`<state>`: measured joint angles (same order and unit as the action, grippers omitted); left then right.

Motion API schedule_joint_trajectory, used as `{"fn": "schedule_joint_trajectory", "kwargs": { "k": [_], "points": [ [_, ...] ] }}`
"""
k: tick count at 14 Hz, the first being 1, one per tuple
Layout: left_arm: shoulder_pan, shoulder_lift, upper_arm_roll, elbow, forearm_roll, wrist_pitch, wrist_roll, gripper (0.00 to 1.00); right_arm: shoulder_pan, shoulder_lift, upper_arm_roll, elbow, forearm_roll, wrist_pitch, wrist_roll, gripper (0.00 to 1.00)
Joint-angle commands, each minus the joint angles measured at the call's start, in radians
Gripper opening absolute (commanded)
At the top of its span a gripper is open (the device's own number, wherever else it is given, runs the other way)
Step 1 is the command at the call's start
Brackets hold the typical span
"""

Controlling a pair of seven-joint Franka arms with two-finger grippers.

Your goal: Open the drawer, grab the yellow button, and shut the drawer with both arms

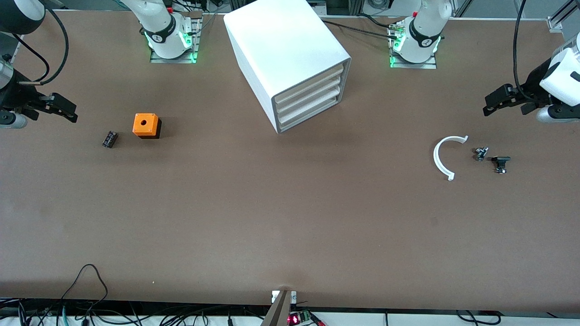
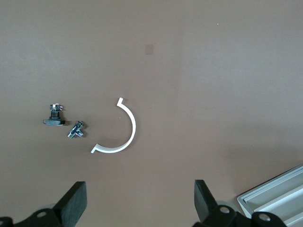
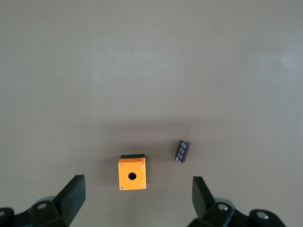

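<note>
The white cabinet stands between the two arm bases, and a corner of it shows in the left wrist view. Its three tray drawers are all pushed in; the drawer is the topmost. The button is hidden. My left gripper hangs open over bare table at the left arm's end, with nothing between its fingers. My right gripper hangs open and empty over the table at the right arm's end, high above the orange cube.
The orange cube with a hole and a small black cylinder lie toward the right arm's end. A white half ring and two small dark parts lie toward the left arm's end.
</note>
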<state>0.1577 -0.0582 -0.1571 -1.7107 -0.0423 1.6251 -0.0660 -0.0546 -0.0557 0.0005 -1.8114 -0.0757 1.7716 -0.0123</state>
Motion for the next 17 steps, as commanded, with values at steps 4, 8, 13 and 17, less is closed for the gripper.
{"fn": "schedule_joint_trajectory", "kwargs": {
  "k": [4,8,13,17],
  "points": [
    [0.0,0.015,-0.004,0.037,0.01,-0.028,0.017,1.0,-0.001,0.01,0.0,0.021,0.02,-0.023,-0.017,1.0],
    [-0.012,0.049,-0.013,0.036,0.012,-0.033,0.009,1.0,-0.001,0.01,0.0,0.021,0.02,-0.021,-0.017,1.0],
    [-0.009,0.093,-0.024,0.04,-0.04,-0.076,0.026,1.0,-0.001,0.01,0.0,0.021,0.02,-0.021,-0.017,1.0],
    [-0.009,0.208,-0.022,-0.003,-0.201,-0.094,0.031,1.0,0.001,0.008,0.003,0.021,0.02,-0.021,-0.017,1.0]
  ]
}}
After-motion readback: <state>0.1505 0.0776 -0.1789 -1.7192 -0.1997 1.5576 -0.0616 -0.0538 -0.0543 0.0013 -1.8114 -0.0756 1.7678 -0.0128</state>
